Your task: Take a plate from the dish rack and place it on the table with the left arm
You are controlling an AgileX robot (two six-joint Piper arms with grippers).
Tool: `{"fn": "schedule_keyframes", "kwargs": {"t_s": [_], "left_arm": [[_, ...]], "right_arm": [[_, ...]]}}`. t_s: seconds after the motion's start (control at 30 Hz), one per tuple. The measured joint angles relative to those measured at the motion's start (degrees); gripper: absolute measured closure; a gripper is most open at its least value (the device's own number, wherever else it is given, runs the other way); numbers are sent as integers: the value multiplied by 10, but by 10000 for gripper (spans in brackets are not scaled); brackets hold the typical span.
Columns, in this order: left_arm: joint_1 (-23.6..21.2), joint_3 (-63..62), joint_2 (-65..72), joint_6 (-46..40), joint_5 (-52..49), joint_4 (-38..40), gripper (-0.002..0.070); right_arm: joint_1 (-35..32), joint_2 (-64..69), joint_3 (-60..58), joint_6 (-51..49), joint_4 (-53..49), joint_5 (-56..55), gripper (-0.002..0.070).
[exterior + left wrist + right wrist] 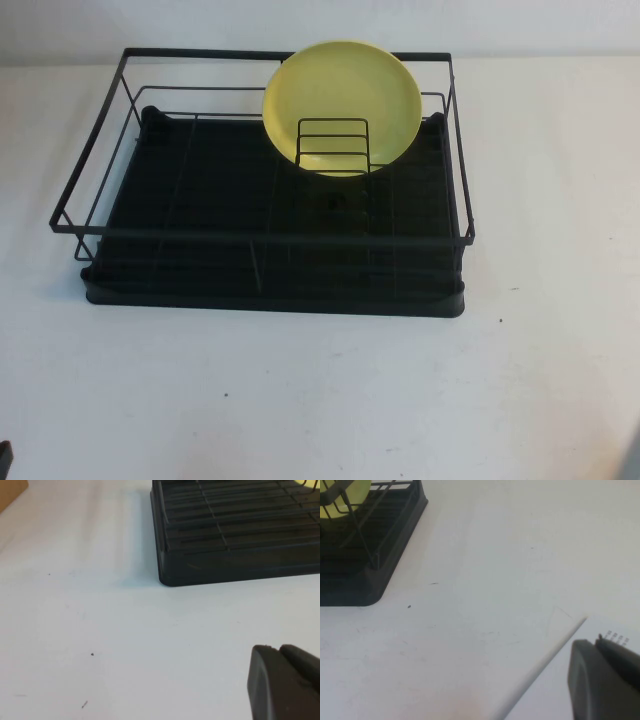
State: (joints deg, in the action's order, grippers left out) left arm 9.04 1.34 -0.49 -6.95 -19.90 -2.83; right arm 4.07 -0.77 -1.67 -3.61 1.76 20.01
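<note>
Inside dish rack [270, 235], plate [342, 105] upright behind wire dividers [333, 145]; left gripper [282, 682], right gripper [602, 677] low over table [300, 390].

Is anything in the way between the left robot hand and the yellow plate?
Yes. The plate stands at the back of the dish rack, behind its wire sides and dividers. The left gripper is low over the table in front; the right gripper is parked.

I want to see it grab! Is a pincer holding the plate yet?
No. The plate stands in the dish rack; left pincer and right pincer hover over the table.
</note>
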Motion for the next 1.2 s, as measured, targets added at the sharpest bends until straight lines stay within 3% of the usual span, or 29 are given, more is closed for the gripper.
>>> {"fn": "schedule_keyframes", "kwargs": {"t_s": [1.0,1.1,1.2], "left_arm": [[0,0,0,1,1,4,679],[0,1,0,40,25,62,679],[0,1,0,130,87,202,679]], "right_arm": [[0,0,0,0,0,0,696],[0,0,0,0,0,0,696],[0,0,0,0,0,0,696]]}}
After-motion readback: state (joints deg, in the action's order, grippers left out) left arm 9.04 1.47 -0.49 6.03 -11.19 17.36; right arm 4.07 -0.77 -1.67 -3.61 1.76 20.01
